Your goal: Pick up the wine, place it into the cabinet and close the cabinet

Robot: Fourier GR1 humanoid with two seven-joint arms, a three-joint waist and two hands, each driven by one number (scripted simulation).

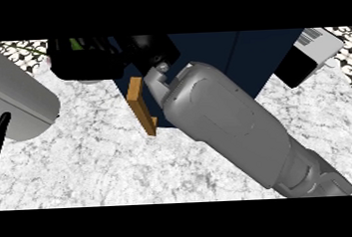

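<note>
The wine I cannot make out as a bottle. The only hint is a few green streaks [75, 43] at the top of a black mass [84, 62] in the upper left, right at the view's top edge. My right hand [152, 49] shows just beside that mass, to its right and touching or overlapping it. The hand is a black block at the end of my grey right forearm [231, 123], which slants up from the lower right corner. The black shapes merge there, so I cannot tell whether this hand is closed round anything or has hold of nothing.

Behind the hand and wrist is the dark blue cabinet [231, 53], filling the upper middle. A tan wooden panel [140, 106] stands edge-on at its lower left corner, just left of my wrist and tilted slightly.

Below all this lies the speckled white counter [100, 163]. A white box with a black face [312, 52] sits upper right, well apart from the hand. At the left edge, my left hand [1, 125] shows only thin curved fingers, beside a grey rounded body [16, 97].
</note>
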